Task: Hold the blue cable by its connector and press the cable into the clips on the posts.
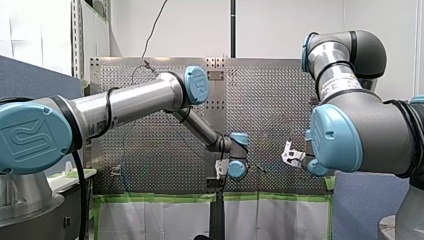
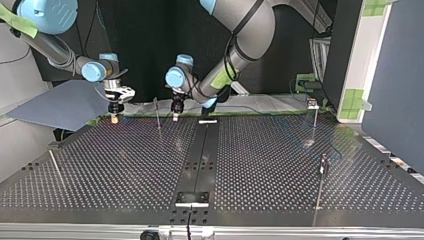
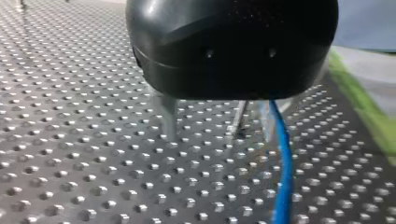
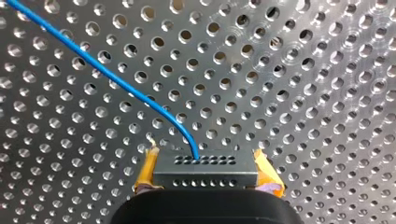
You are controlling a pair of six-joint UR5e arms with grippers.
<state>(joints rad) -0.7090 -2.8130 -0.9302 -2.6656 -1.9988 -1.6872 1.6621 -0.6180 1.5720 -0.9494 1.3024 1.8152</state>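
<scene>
In the right wrist view my right gripper (image 4: 205,179) is shut, yellow pads on both sides of a grey connector (image 4: 205,167). The blue cable (image 4: 116,81) leaves the connector and runs away over the perforated plate. In the left wrist view my left gripper (image 3: 217,138) hangs just above the plate, its two metal fingers (image 3: 167,119) apart. A thin post (image 3: 241,122) stands in the gap, and the blue cable (image 3: 283,172) passes close by the other finger. In the top view my left gripper (image 2: 176,108) and right gripper (image 2: 115,111) both hover near the plate's far edge.
Thin posts stand on the plate in the top view: one (image 2: 157,114) between the grippers, one with a clip (image 2: 313,112) at far right, another (image 2: 323,167) nearer at right, and a leaning rod (image 2: 56,169) at left. A grey sheet (image 2: 60,105) lies beyond the left corner.
</scene>
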